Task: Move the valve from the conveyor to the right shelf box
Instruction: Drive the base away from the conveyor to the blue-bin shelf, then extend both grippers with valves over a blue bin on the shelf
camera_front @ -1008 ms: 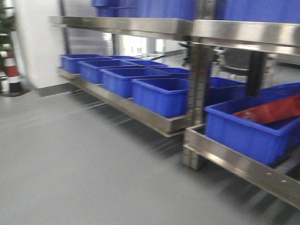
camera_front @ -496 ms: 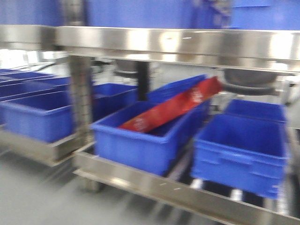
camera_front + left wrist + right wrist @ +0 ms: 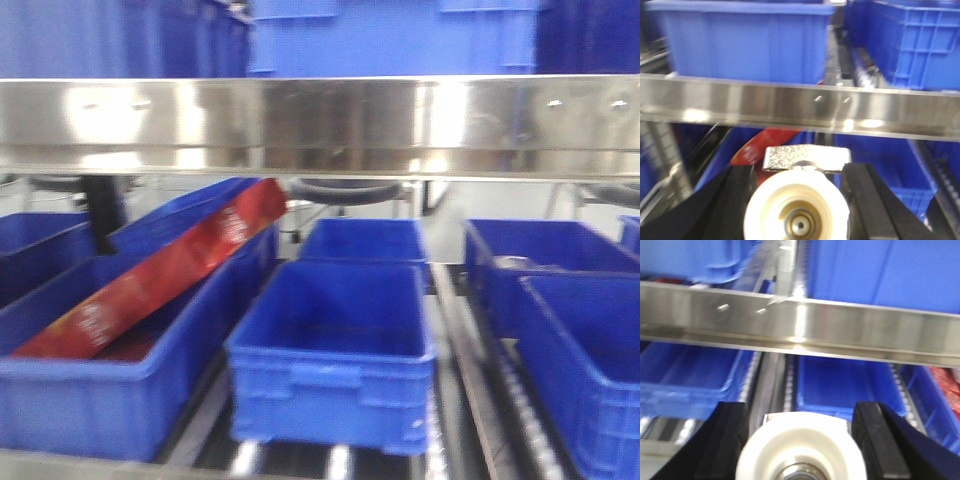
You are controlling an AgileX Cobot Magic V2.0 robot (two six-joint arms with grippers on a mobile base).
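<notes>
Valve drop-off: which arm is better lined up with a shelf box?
Probably right: the right gripper holds its valve facing an empty blue box; the left gripper faces a red package.

Shelf rail (image 3: 320, 125) shiny s/s metal, blue boxes (image 3: 330, 350) smooth matt plastic, valve (image 3: 796, 210) glossy.

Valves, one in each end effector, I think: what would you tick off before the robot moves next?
1. Left end effector gripping the left valve: ok.
2. Right end effector gripping the right valve: ok.
3. End effectors past the steel rail: not ok, it lies ahead in both wrist views.
4. Middle box empty: ok, it looks so.
5. Left box free: not ok, a red package lies in it.
6. Which box is meant: cannot tell.
</notes>
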